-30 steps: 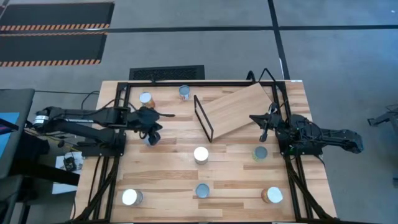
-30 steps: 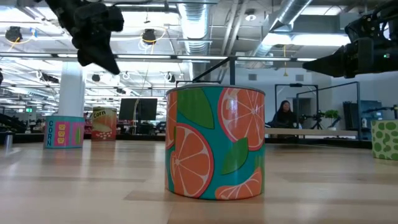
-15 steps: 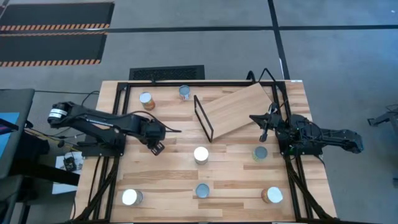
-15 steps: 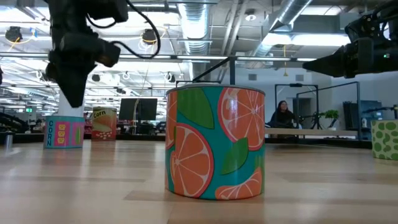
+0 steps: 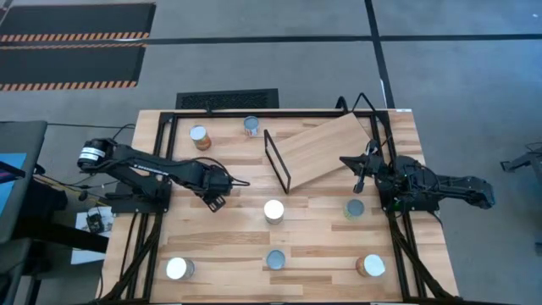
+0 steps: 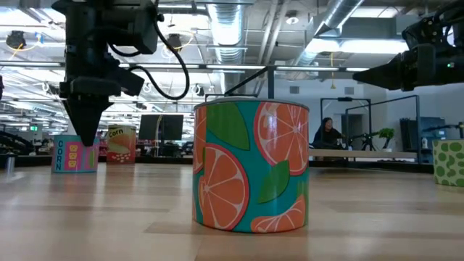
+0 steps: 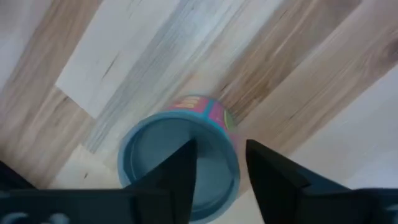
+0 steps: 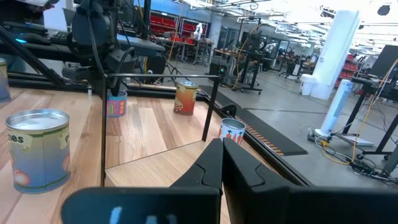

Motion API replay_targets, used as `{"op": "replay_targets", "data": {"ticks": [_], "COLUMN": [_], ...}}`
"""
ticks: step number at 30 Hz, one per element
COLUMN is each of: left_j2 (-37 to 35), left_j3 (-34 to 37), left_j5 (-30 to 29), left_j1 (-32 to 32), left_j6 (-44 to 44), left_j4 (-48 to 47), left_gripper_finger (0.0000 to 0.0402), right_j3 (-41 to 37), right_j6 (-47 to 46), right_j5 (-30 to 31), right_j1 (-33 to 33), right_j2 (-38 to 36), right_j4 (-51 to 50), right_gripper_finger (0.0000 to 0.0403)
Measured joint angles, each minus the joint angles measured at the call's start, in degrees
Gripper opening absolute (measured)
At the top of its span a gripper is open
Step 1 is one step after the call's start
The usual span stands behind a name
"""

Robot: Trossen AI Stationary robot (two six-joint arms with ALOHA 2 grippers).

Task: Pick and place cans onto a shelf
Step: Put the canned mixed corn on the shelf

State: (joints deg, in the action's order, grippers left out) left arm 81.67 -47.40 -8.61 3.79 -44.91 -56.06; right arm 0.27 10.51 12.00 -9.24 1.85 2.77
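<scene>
My left gripper points straight down over a can with a bluish top and pink label, which stands upright on the table; the gripper hides it in the high view. The fingers are open: one stands over the can's top, the other just outside its rim. In the low view the fingertips are level with the pink can's top. My right gripper lies shut and level at the table's right, beside the shelf. Several other cans stand about, such as a white-topped one.
The tilted shelf has a black wire frame at its left end. Cans stand at the far left, near my right gripper and along the near edge. An orange-patterned can fills the low view's middle.
My left gripper has sunk and gone toward the table's near edge, tipping from a slant until it points straight down. It now stands right over the pink-labelled can, which showed beside it in the high view a second ago. The can has kept its place.
</scene>
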Motion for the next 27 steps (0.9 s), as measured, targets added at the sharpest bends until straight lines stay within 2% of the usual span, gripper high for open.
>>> {"op": "replay_targets", "data": {"ticks": [7, 12, 18, 23, 27], "left_j2": [-0.63, -3.65, -5.47, -4.68, -0.63], "left_j3": [-0.24, -5.91, -19.64, -31.72, -41.33], "left_j5": [0.80, 3.86, 6.87, 5.49, 3.77], "left_j1": [0.37, 0.35, 0.35, -0.33, -1.78], "left_j6": [3.93, 8.32, 16.55, 22.37, 28.30], "left_j4": [0.00, 0.46, 2.31, 8.47, 8.42], "left_gripper_finger": [0.0013, 0.0005, 0.0003, 0.0002, 0.0002], "right_j3": [-0.02, -0.02, 0.01, -0.01, -0.01], "right_j6": [-0.01, 0.01, 0.00, -0.01, 0.01], "right_j5": [-0.01, -0.01, -0.01, -0.01, -0.01], "right_j1": [-0.02, -0.01, 0.00, -0.02, -0.02], "right_j2": [0.01, 0.01, 0.01, 0.02, 0.02], "right_j4": [-0.01, 0.00, -0.01, -0.01, -0.01], "right_gripper_finger": [0.0024, 0.0024, 0.0024, 0.0024, 0.0024]}}
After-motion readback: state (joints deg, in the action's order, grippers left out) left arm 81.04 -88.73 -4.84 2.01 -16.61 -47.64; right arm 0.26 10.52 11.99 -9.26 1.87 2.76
